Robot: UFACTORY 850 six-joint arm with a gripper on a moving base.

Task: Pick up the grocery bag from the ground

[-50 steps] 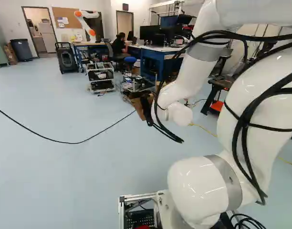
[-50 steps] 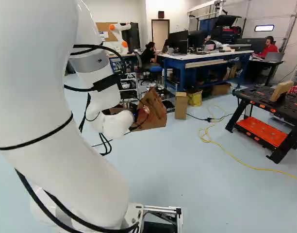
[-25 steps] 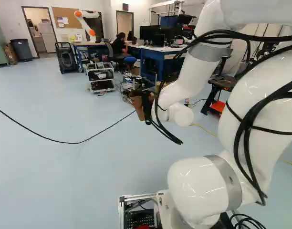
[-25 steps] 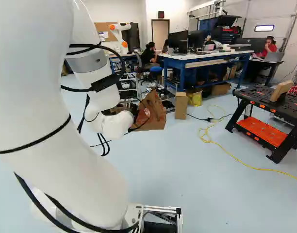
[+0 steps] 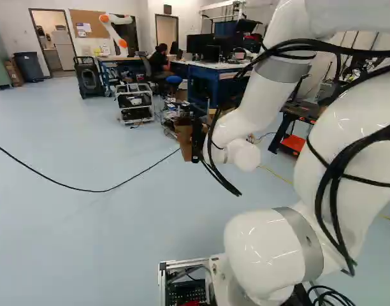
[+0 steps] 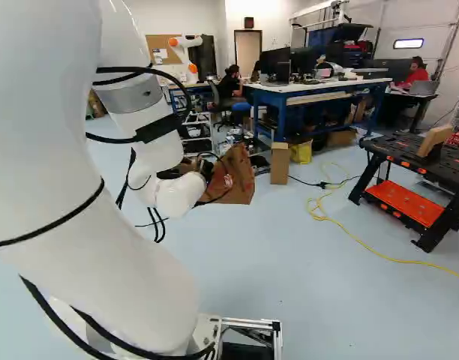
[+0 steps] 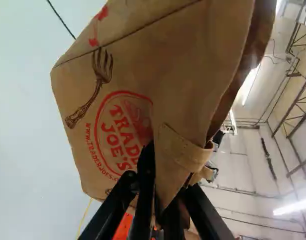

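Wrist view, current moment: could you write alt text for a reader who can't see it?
A brown paper grocery bag, with a red round emblem and a drawn fork, looms ahead of the black pincer, part of it pinched between the fingers. Pale floor lies beyond one side, lit wall and ceiling beyond the other.
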